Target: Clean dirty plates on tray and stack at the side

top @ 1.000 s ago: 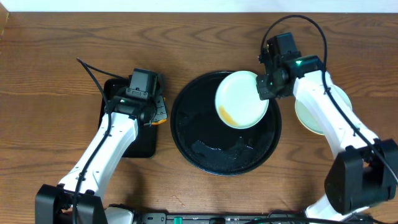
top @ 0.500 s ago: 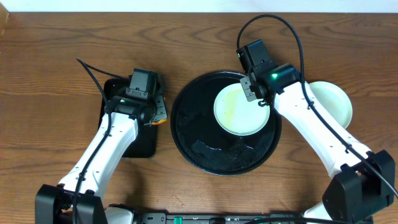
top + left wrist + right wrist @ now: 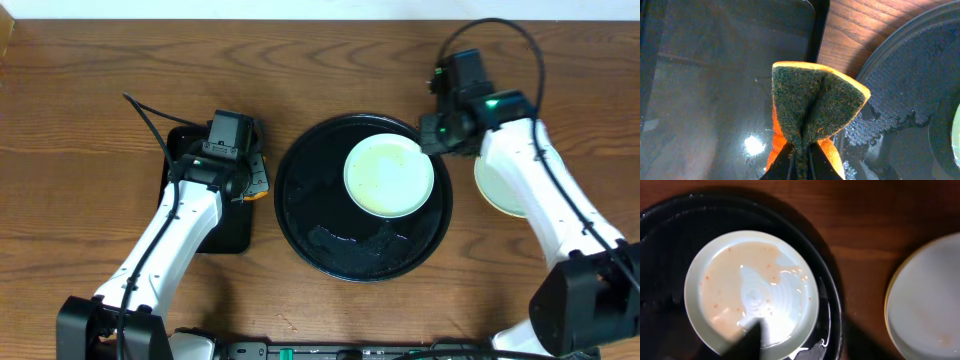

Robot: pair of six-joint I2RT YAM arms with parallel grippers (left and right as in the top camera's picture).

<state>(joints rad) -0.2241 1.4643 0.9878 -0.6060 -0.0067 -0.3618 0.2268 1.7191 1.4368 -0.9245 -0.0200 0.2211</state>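
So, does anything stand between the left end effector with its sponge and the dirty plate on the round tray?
Nothing visible blocks it. Between the sponge and the plate lie only the raised rim and wet floor of the tray. The right end effector hovers at the plate's far edge, outside that path.

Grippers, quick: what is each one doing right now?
Left gripper: closed, pinching the sponge.
Right gripper: open, holding nothing.

Left fingers [image 3: 780, 170] clamped, right fingers [image 3: 752, 339] apart

White arm links [image 3: 168, 238], black joints [image 3: 578, 298], looping black cables [image 3: 141, 115]
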